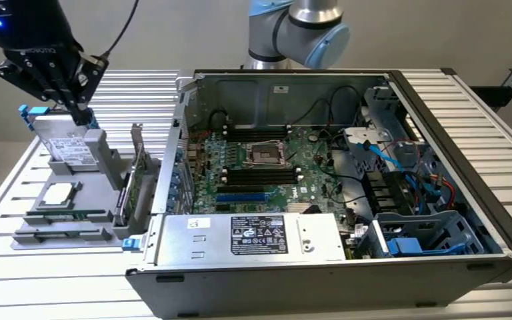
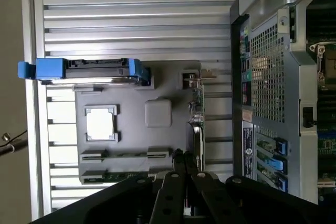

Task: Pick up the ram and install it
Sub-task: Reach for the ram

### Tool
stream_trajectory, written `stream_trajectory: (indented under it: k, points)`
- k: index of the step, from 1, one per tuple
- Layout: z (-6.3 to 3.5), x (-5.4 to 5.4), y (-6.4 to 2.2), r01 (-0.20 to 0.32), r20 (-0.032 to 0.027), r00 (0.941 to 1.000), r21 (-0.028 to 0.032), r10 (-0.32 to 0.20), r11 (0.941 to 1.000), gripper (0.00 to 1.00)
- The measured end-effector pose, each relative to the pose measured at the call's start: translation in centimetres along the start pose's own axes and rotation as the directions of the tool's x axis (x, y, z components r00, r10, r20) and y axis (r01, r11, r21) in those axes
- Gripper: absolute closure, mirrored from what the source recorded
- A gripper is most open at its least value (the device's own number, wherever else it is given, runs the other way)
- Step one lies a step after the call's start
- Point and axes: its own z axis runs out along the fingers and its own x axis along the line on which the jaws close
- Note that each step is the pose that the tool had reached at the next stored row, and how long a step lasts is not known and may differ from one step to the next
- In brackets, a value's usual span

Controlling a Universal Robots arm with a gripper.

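The ram (image 1: 69,215) (image 2: 126,175) is a thin green stick standing on edge in a slot of the grey fixture (image 1: 96,200) (image 2: 157,85), at the fixture's near end on the exterior view's left. My gripper (image 1: 85,119) (image 2: 181,156) hangs above the fixture's far end, over the hard drive. Its fingers are shut with nothing between them. In the wrist view the black fingers cover part of the ram's slot row.
The fixture also holds a hard drive in a blue caddy (image 1: 61,133) (image 2: 84,71), a CPU (image 1: 58,195) (image 2: 100,124) and a taller green card with a metal bracket (image 1: 131,180) (image 2: 197,103). The open computer case (image 1: 345,167) (image 2: 273,77) stands to the exterior view's right, motherboard exposed.
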Motion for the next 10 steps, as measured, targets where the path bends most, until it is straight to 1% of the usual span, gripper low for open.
stream_trajectory:
  k: [6, 10]
  points:
    - [0.33, 1.4, -1.34, 0.0, -0.0001, 1.0, -0.0001, 0.0, 1.0, 0.9]
    - [0.62, 2.1, -2.17, 0.001, -0.0021, 1.0, -0.0001, -0.001, 1.0, 0.9]
